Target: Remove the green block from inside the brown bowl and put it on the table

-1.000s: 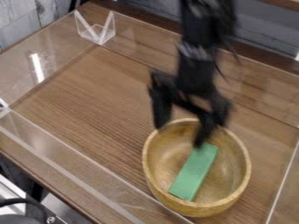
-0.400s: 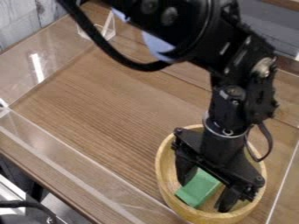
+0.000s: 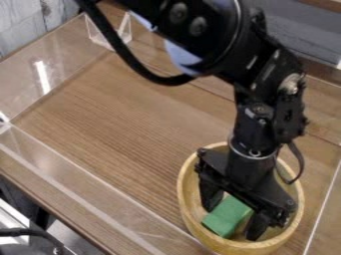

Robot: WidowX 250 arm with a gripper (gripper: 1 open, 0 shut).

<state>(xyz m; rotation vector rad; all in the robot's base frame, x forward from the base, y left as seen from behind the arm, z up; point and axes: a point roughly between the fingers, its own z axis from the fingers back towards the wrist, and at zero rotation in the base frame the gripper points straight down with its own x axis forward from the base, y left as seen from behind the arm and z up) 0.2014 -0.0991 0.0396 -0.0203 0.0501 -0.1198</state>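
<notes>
Open pincer (image 3: 244, 205) straddles green block (image 3: 226, 216) inside brown bowl (image 3: 190, 186), seemingly untouched.

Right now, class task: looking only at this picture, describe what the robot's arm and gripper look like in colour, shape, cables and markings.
The arm is black throughout, built of bulky, rounded glossy segments. A pale bluish-white patch shows on one upper segment; whether it is a label cannot be told. A thin black cable loops beside the wrist. The gripper is also black, with two dark fingers below a boxy wrist block. No readable markings are visible.

One raised camera is looking down obliquely across the bench (image 3: 107, 110), fairly close, facing the gripper (image 3: 244, 206).
</notes>
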